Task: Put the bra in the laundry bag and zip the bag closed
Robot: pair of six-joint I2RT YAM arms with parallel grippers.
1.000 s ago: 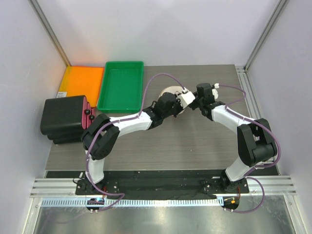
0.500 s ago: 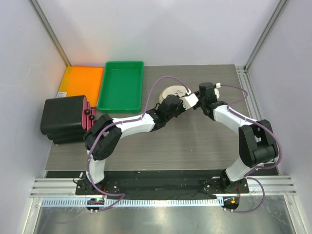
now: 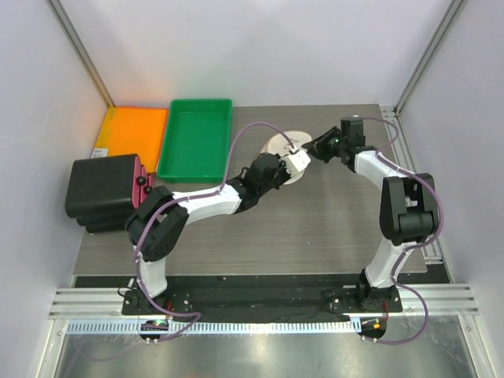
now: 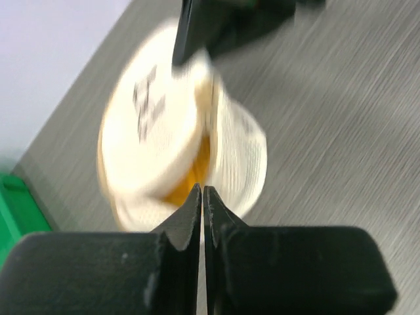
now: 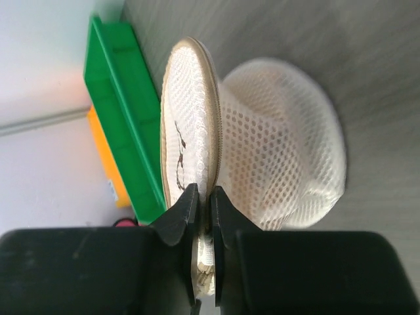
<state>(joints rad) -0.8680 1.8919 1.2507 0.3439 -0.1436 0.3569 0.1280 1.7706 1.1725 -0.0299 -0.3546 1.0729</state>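
**A:** From above first. Found the round cream-white mesh laundry bag (image 3: 279, 144) where?

**B:** Found it on the grey wood-grain desk (image 3: 315, 228), toward the far edge, just right of a green rectangular plastic tray (image 3: 195, 138). Noted a flat orange rectangular tray (image 3: 132, 130) left of that one, and a black box (image 3: 102, 189) nearer the arms. Saw the left claw (image 3: 299, 160) and the right claw (image 3: 315, 149) close together at the bag's right side.

**A:** And from the left wrist?

**B:** Blurred, mostly. Showed the left claw (image 4: 202, 197) fully closed, tips together at the bag's near rim. Could not tell whether anything thin sat between them. Glimpsed the small soft orange-yellow fabric bra (image 4: 190, 177) inside the bag, through the gap between the round flat lid panel (image 4: 154, 125) and the mesh body. Caught a dark finger of the right claw at the lid's far edge.

**A:** From the right wrist?

**B:** Showed the right claw (image 5: 200, 205) almost closed, pinching the bag's zipper-edged rim. Saw the lid standing on edge, open, a small dark mark on its face, with the mesh body slumped on the desk beside it.
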